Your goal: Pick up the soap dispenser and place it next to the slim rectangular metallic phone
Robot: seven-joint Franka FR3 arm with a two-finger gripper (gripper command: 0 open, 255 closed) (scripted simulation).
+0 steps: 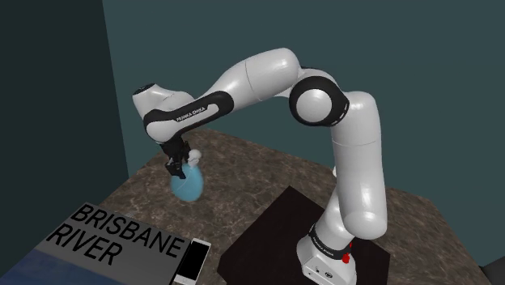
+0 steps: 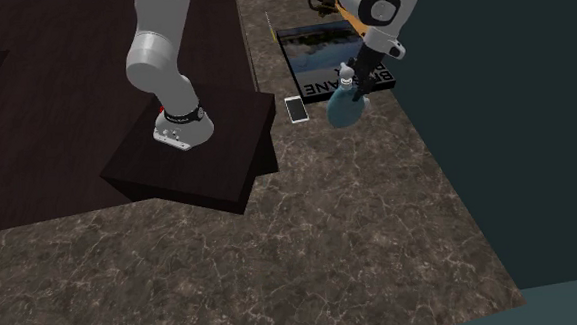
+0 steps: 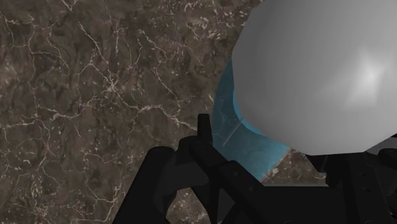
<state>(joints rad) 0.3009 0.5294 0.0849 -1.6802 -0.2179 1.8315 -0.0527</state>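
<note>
Operator: What has my gripper got?

Spotter: Your gripper (image 1: pixel 180 168) is pinched tight on the soap dispenser (image 1: pixel 188 186). The 2 fingers clasp it by the upper part of the blue body. The rest of the blue body (image 3: pixel 238 121) hangs under them, over the counter (image 1: pixel 267 174). I think it is lifted, but I cannot tell for sure that its bottom is off the stone.

Operator: Which way is the phone?

Spotter: The phone (image 1: pixel 194 259) lies flat, near the dispenser but apart from it. In the shoulder view it is below your gripper, toward the lower edge. In the second exterior view it is to the dispenser's left. Its long side runs nearly up and down in the shoulder view, so 1 short end faces the dispenser. It sits just beside the BRISBANE RIVER book (image 1: pixel 113 231). I think you should set the dispenser on the bare side of the phone, away from the book.

Operator: Is there anything inside the dispenser?

Spotter: The body looks see-through blue. I cannot tell how full it is.
</note>
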